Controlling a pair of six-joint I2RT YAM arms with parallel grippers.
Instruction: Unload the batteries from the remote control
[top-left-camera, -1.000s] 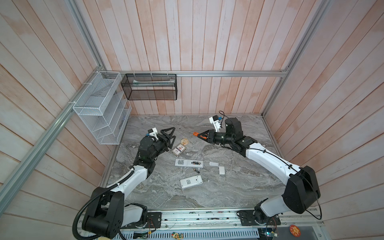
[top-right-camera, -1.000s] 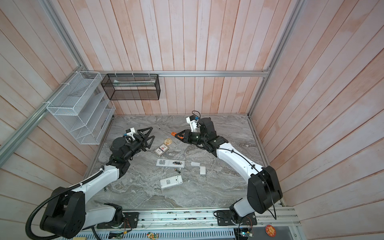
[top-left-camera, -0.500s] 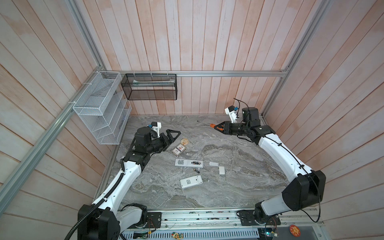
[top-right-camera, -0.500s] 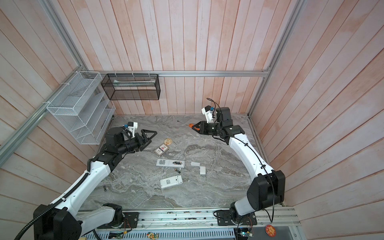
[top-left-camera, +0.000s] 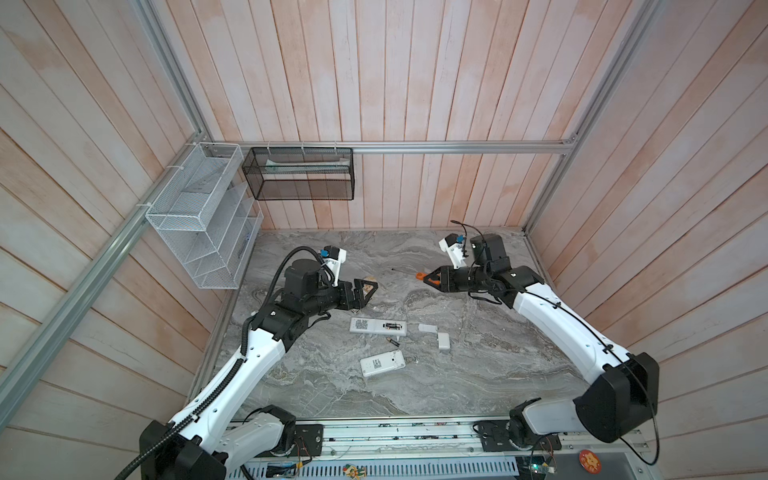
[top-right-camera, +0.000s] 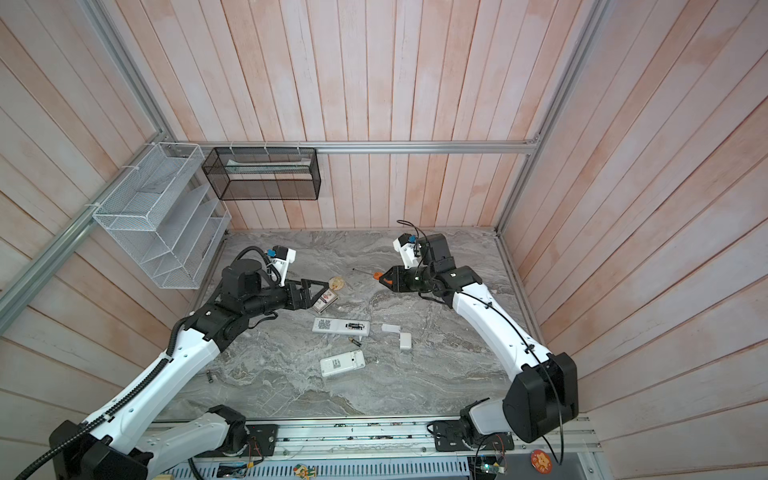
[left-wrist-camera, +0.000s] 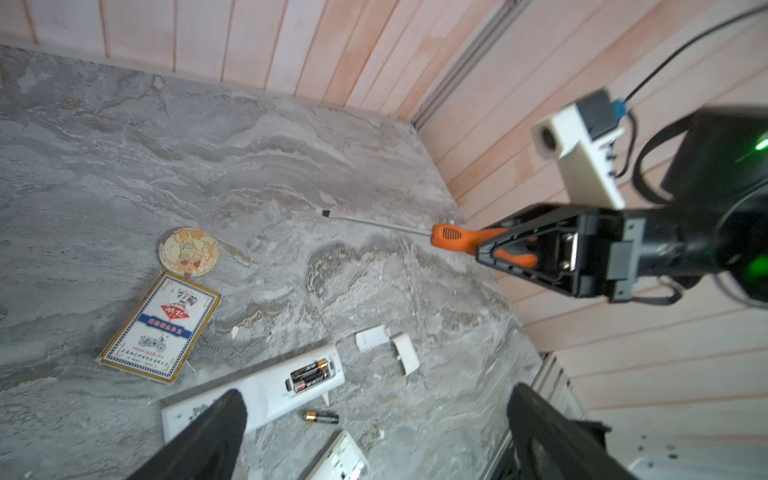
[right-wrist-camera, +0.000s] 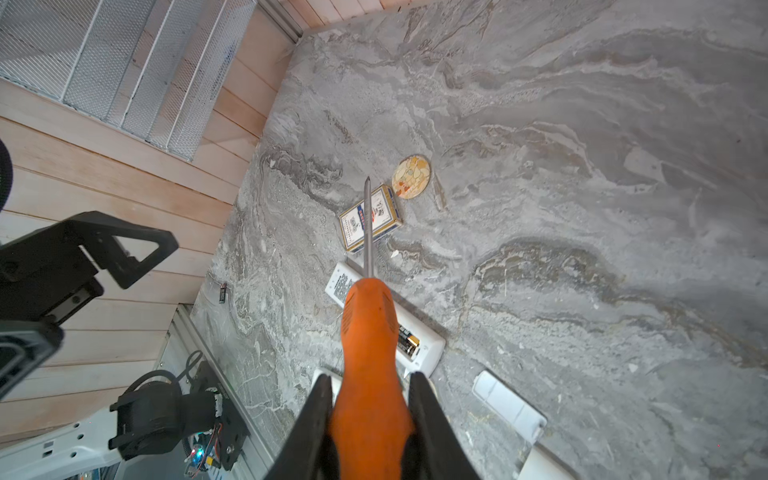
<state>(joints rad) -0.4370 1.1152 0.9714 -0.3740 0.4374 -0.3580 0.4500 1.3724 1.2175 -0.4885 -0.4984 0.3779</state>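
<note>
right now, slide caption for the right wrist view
Right gripper grips the orange-handled screwdriver; on the table below, an open remote with two batteries in its bay.

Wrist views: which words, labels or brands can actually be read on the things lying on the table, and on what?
"HIGH QUALITY": on the face of the card box.
Characters in its red diamond and blue band: too blurred.
Print on the batteries in the remote and on the loose battery: unreadable.
Label on the remote: too small.
On the round badge: a picture, no legible words.

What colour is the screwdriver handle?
The screwdriver handle is orange, clearest in the right wrist view.
</note>
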